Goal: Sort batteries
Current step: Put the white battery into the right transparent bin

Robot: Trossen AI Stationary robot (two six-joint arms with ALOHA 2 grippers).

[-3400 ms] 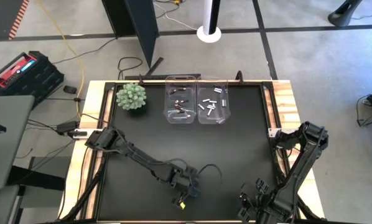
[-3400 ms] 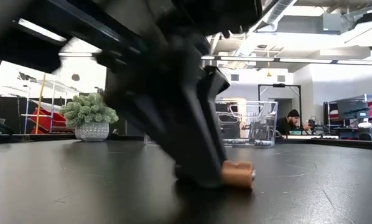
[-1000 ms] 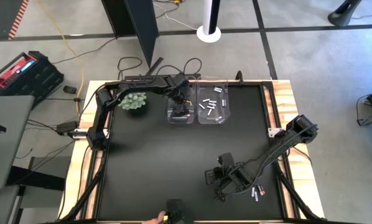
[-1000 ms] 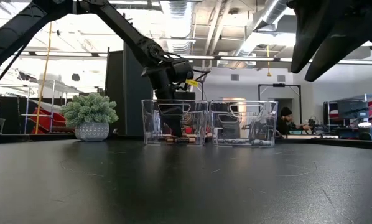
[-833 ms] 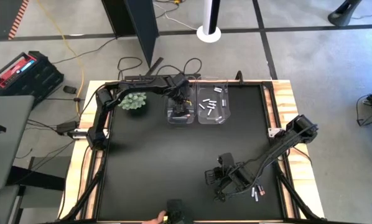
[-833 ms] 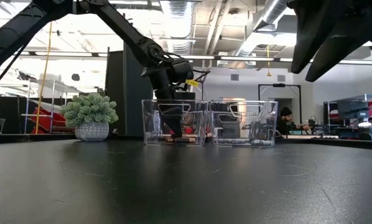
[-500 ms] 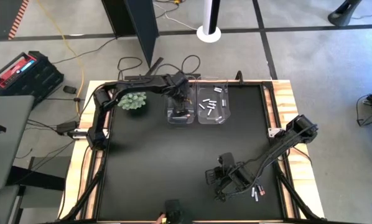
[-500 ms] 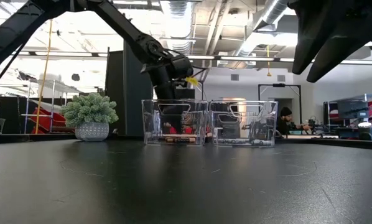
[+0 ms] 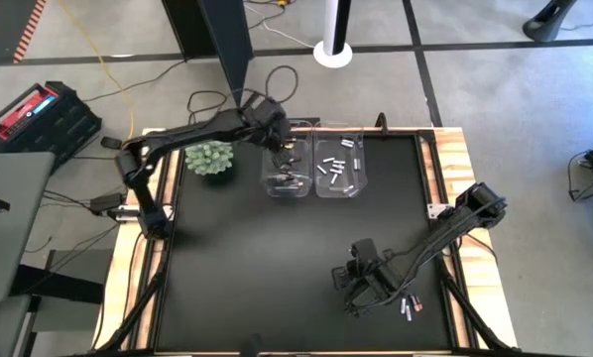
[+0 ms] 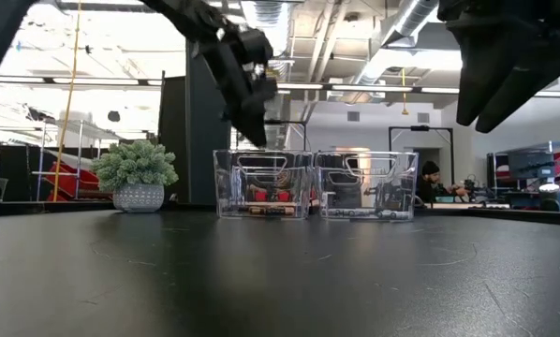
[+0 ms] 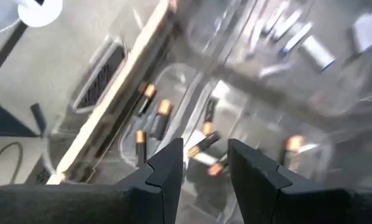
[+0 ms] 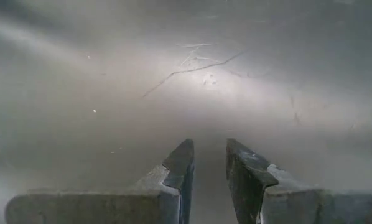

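Two clear bins stand at the table's far edge. The left bin (image 9: 288, 167) holds dark batteries (image 11: 150, 118) with copper ends; the right bin (image 9: 339, 164) holds white batteries (image 9: 331, 167). My left gripper (image 11: 204, 149) hangs open and empty above the left bin, at its far left corner (image 9: 279, 141), clear of the rim in the low view (image 10: 255, 122). My right gripper (image 12: 209, 149) is open and empty above bare table at the near right (image 9: 348, 293). A few loose batteries (image 9: 408, 308) lie on the table just right of it.
A small potted plant (image 9: 209, 156) stands left of the bins. Wooden rails (image 9: 453, 169) frame the black table. Open tabletop (image 9: 277, 258) lies between the bins and the near edge. A person (image 10: 439, 183) sits in the room far behind the table.
My left gripper has risen up out of the left bin and drawn back a little toward the table's far left, its wrist rolling. Dark batteries with red ends now show where it stood. My right gripper has tipped slightly and stayed in place.
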